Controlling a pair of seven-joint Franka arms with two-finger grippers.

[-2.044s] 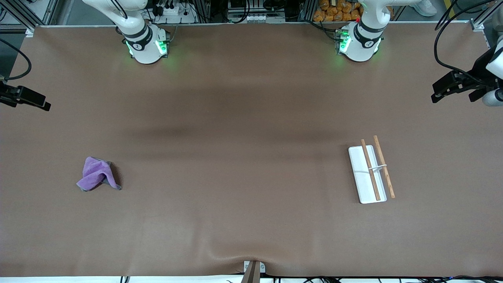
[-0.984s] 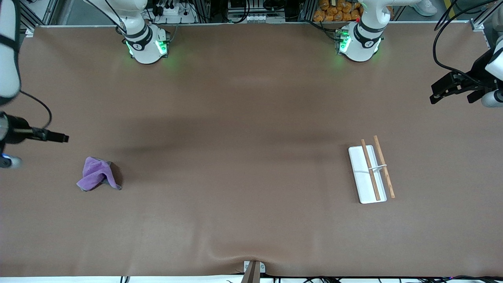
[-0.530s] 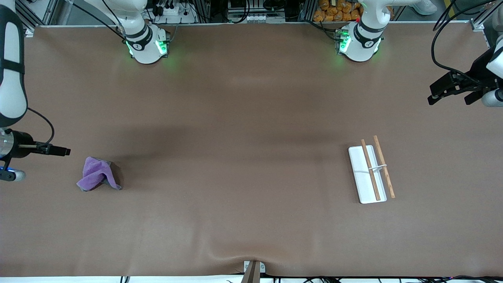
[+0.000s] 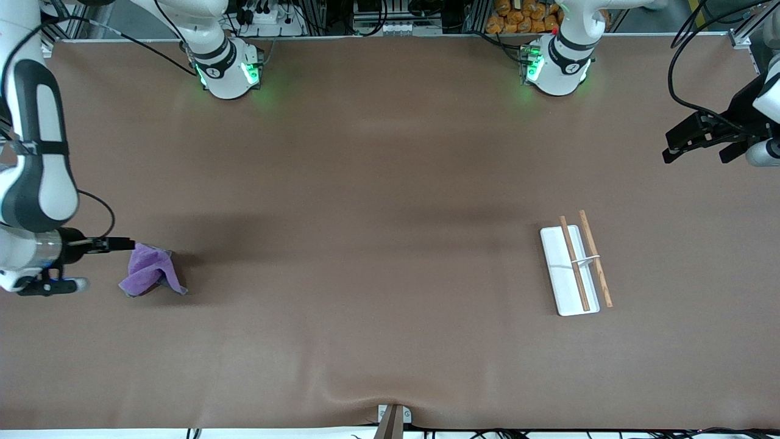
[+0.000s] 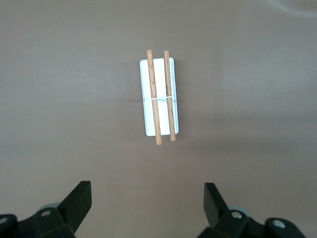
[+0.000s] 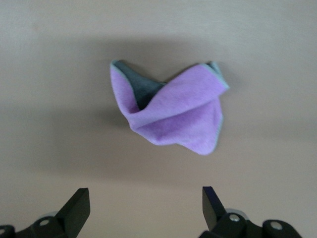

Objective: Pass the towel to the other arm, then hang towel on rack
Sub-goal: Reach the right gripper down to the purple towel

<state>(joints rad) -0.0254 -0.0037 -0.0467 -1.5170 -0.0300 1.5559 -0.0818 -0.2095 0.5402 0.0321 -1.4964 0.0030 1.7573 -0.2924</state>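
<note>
Two white arms (image 4: pixel 38 152) with dark grey joint bands, green-lit bases (image 4: pixel 228 70), black cables, and black two-finger grippers (image 5: pixel 146 208).

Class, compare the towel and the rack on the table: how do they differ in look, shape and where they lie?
The towel is soft, purple with a dark grey underside, and lies crumpled; the rack is rigid, a white tray base carrying two straight wooden rods. The towel lies toward the right arm's end, just by the open right claw; the rack lies toward the left arm's end, with the open left claw well clear of it. Both rest on the brown table, ungrasped.
</note>
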